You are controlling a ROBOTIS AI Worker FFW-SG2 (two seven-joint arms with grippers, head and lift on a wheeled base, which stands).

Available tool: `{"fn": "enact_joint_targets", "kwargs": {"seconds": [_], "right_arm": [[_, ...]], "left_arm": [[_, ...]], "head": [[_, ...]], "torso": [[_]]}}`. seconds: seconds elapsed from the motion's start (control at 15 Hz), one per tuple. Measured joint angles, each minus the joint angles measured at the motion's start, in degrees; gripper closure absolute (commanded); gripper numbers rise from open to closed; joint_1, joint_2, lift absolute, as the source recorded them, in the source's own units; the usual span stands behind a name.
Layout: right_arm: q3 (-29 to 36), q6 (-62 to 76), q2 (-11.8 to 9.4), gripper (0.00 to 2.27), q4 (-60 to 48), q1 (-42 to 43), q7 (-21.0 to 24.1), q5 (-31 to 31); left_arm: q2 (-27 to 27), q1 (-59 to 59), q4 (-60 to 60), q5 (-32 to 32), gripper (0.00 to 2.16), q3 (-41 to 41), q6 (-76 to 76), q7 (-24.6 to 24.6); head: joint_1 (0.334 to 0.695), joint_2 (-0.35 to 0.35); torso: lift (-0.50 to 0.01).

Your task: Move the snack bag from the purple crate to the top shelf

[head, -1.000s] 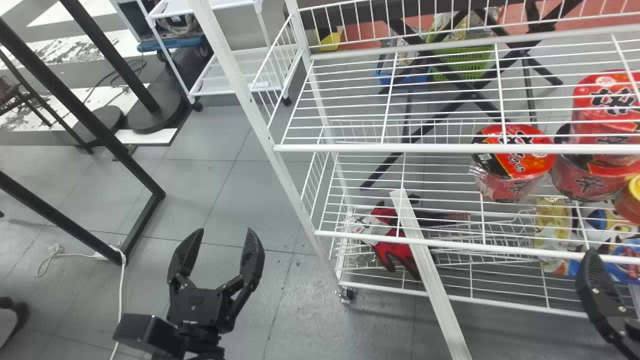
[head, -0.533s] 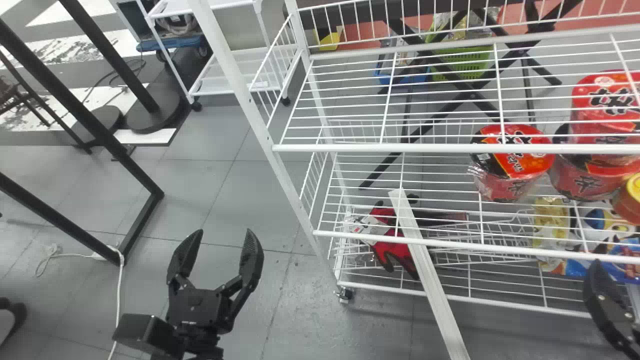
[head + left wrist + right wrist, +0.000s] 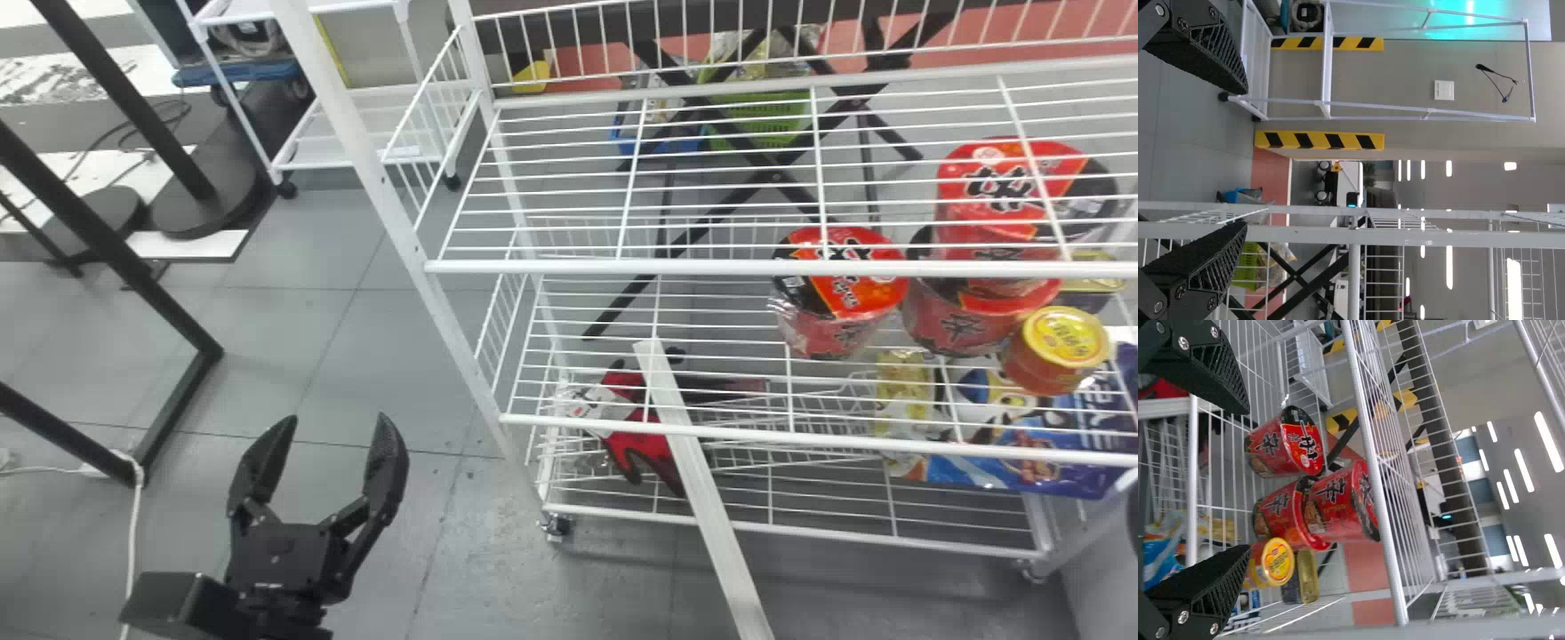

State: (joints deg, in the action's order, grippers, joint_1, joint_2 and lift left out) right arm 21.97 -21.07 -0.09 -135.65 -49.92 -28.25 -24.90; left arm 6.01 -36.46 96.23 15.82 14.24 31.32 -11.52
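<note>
- A white wire rack [image 3: 551, 267] takes up most of the head view, its shelves one above another.
- A white cart [image 3: 298, 154] stands on the floor beyond the rack's left side.
- A black frame [image 3: 182, 400] stands on the floor at the far left.
- A pale bar [image 3: 702, 498] slants up against the rack's front.
- The left gripper [image 3: 339, 418] hangs over the floor to the left of the rack, well apart from the packets. Its jaws stand wide apart with only air between them.
- The right gripper [image 3: 1133, 522] is past the right edge of the head view. In its wrist view, the right gripper [image 3: 1248, 480] has its jaws spread and holds nothing.
- A blue packet [image 3: 1089, 471] lies low in the rack, under the shelf with the cups. In the right wrist view it appears beside one jaw, unclamped.
- A yellow packet [image 3: 902, 404] lies at the blue one's left. Whether either is the snack bag, I cannot tell.
- Three red noodle cups [image 3: 836, 298] are under the top shelf, two of them stacked.
- A red glove [image 3: 636, 444] lies low, behind the bar.
- A yellow-lidded tub [image 3: 1064, 340] sits just beside the stacked cups.
</note>
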Motion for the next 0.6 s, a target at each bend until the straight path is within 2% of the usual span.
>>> {"fn": "enact_joint_targets", "kwargs": {"seconds": [0.13,0.27,0.33,0.53,0.6], "right_arm": [[7.5,-10.4,0.0,0.09,-2.9,0.5,-2.5,-5.5],[16.7,-23.0,0.0,0.09,-4.9,3.7,-7.2,-10.0],[22.1,-30.7,0.0,0.09,-6.0,6.3,-8.8,-12.0],[36.1,-48.0,0.0,0.09,-7.1,13.5,-9.7,-17.1],[40.2,-53.7,0.0,0.09,-7.1,16.4,-11.2,-17.5]], "left_arm": [[0.1,0.4,-0.7,0.0,0.11,-0.1,0.0,-0.2],[0.1,0.7,-1.2,0.0,0.12,-0.3,0.0,-0.4],[0.1,0.8,-1.4,0.0,0.11,-0.4,0.0,-0.5],[0.2,1.1,-1.6,0.0,0.11,-0.7,0.0,-0.8],[0.3,1.1,-1.6,0.0,0.11,-0.7,0.0,-0.9]], "head": [[0.695,0.145],[0.695,0.105],[0.695,0.062],[0.695,-0.017],[0.695,-0.068]], "torso": [[-0.453],[-0.453],[-0.453],[-0.453],[-0.453]]}}
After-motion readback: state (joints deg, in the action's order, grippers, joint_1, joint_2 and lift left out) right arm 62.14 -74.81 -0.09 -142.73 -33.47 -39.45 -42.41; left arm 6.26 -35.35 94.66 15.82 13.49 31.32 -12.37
